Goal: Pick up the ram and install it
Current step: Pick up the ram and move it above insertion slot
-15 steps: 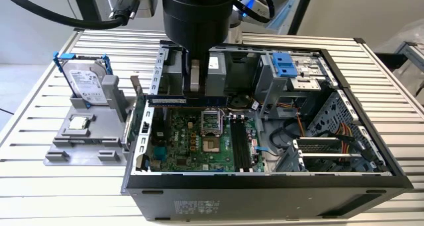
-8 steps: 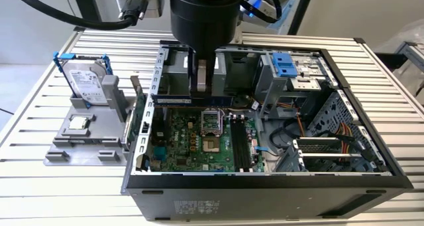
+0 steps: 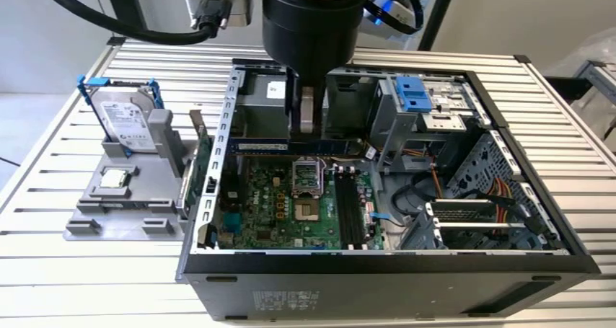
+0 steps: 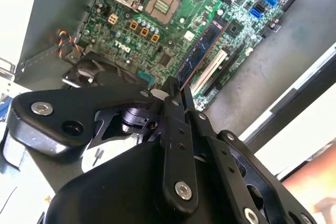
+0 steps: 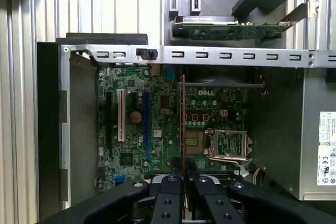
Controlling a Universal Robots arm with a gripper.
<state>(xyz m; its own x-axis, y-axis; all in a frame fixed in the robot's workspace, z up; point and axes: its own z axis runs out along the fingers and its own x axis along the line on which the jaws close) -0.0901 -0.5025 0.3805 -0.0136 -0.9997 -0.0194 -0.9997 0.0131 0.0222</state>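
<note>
Black jointed tool (image 4: pixel 176 86) clenches the thin, flat dark-blue ram stick (image 4: pixel 202 51) over the green motherboard (image 4: pixel 168 43); the first wrist view shows it edge-on, the exterior view its long face.

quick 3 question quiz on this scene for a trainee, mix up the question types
1. True or false: the end effector is shut on the ram.
2. Where is the ram? A) seated in a slot B) held above the motherboard C) lying on the table
3. Fill in: the boxy part standing upright at the exterior view's left is the ____.
Key: 1 true; 2 B; 3 hard drive.
</note>
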